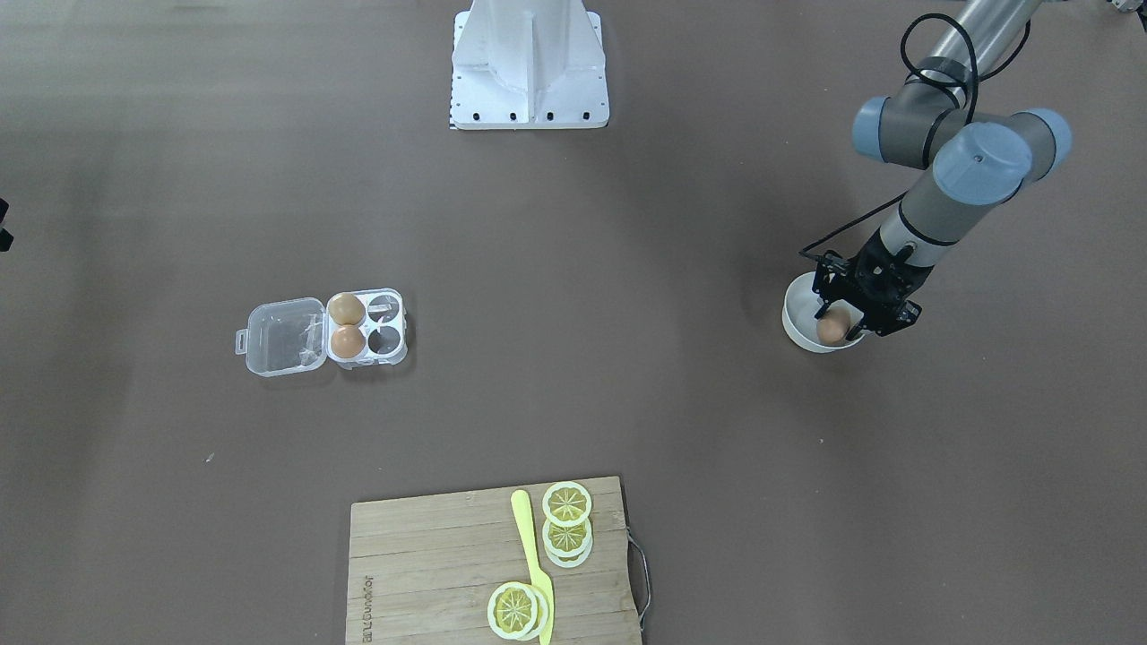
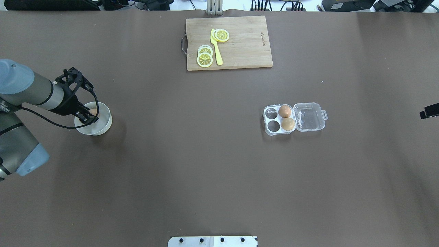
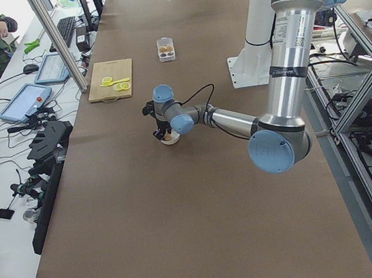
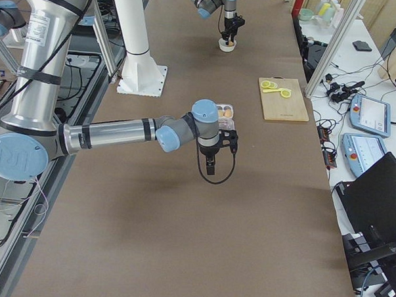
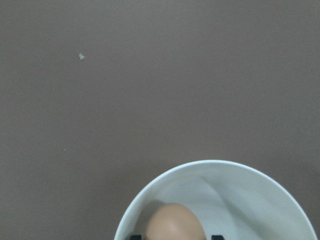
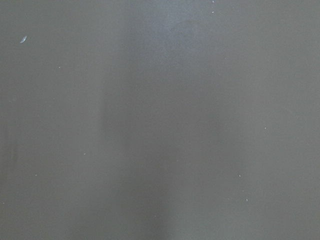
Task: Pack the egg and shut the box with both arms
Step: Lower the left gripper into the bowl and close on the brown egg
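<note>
The left gripper [image 1: 840, 323] reaches down into the white bowl [image 5: 220, 168], its fingers spread on either side of the egg [image 5: 175, 222] with a sliver of gap each way, so it is not yet pinching. The egg lies on the bowl's floor right between them, its narrow width seemingly across the jaws, though the frame edge cuts it off. The box [image 2: 294, 117] sits open well apart toward the robot's right, two cups [image 2: 273, 126] free. Past it hangs the right gripper [image 4: 211, 169], the nearer one to the box; I cannot tell whether its fingers are spread.
</note>
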